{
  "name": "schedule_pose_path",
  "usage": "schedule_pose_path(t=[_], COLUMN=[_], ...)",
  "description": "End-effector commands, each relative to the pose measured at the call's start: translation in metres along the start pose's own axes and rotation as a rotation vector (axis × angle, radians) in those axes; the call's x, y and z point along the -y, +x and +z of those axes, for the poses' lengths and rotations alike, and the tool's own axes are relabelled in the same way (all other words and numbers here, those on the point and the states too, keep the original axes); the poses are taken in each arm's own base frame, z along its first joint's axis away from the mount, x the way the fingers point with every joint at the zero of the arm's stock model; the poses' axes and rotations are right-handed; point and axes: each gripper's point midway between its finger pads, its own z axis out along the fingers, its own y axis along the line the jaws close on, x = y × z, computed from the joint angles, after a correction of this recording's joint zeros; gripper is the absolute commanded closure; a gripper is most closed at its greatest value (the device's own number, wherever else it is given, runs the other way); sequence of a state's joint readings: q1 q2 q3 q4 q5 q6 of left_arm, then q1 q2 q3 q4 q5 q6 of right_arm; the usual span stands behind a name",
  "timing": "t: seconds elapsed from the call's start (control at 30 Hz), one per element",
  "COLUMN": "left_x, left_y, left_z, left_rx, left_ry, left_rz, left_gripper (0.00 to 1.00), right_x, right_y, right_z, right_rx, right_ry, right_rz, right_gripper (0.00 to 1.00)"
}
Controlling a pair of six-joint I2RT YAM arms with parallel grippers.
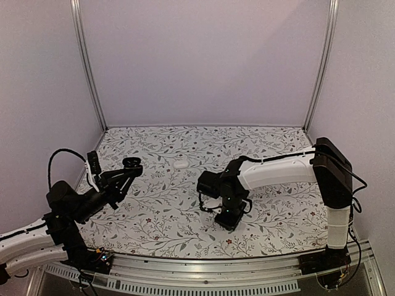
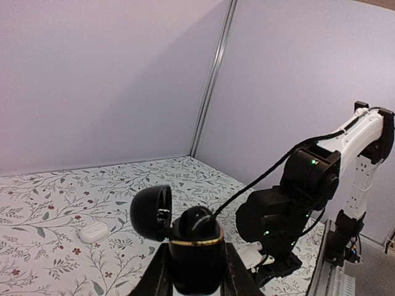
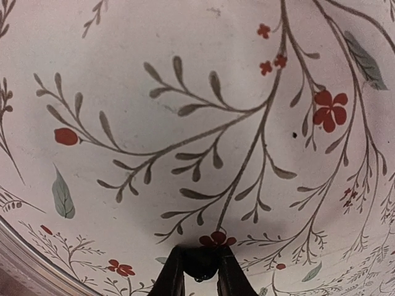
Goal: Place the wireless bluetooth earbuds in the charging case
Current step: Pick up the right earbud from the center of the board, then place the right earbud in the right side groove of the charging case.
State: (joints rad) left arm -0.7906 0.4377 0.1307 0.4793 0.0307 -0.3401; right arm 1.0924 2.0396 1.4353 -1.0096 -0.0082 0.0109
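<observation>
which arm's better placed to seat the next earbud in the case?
Right. The right gripper sits low over the table, closed on a small dark earbud. The left gripper is occupied, holding the open charging case off the table.

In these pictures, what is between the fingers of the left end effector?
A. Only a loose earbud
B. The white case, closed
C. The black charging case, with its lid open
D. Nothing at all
C: in the left wrist view the left end effector is shut on the black charging case, whose lid stands open, while the white case lies apart on the table.
</observation>
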Motion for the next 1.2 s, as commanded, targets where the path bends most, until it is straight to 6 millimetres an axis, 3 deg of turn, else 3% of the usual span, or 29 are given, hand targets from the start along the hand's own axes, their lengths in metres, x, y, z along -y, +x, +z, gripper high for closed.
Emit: schedule_pose_path(t=[0.0,0.13,0.2,0.37,0.5,0.67,0.8,0.93,1.17], left_x=[-0.008,-0.007,-0.007,-0.005,0.002,0.022,0.047,0.054,0.054], left_y=[0.004,0.006,0.008,0.008,0.007,0.001,-0.007,-0.012,-0.022], left_z=[-0.001,-0.001,0.000,0.001,0.005,0.004,-0.005,-0.009,-0.003], left_rx=[-0.005,-0.006,-0.007,0.020,0.034,0.088,0.158,0.195,0.219], left_ry=[-0.030,-0.022,-0.020,0.004,0.046,0.167,0.305,0.340,0.327], left_rz=[0.019,0.011,0.004,-0.003,0.007,0.073,0.191,0.245,0.261], left_gripper=[1.00,1.00,1.00,1.00,1.00,1.00,1.00,1.00,1.00], right_x=[0.014,0.029,0.037,0.041,0.034,0.010,-0.014,-0.037,-0.072], right_y=[-0.015,-0.051,-0.072,-0.121,-0.135,-0.137,-0.132,-0.126,-0.123], right_z=[-0.004,-0.038,-0.067,-0.168,-0.262,-0.330,-0.356,-0.374,-0.374], right_rx=[0.044,0.236,0.373,0.809,1.156,1.445,1.564,1.660,1.731], right_ry=[0.041,0.065,0.095,0.101,0.075,-0.008,-0.116,-0.213,-0.296], right_rz=[0.019,0.059,0.078,0.099,0.060,-0.070,-0.163,-0.227,-0.301], right_gripper=[0.87,0.92,0.93,0.94,0.94,0.94,0.94,0.94,0.94])
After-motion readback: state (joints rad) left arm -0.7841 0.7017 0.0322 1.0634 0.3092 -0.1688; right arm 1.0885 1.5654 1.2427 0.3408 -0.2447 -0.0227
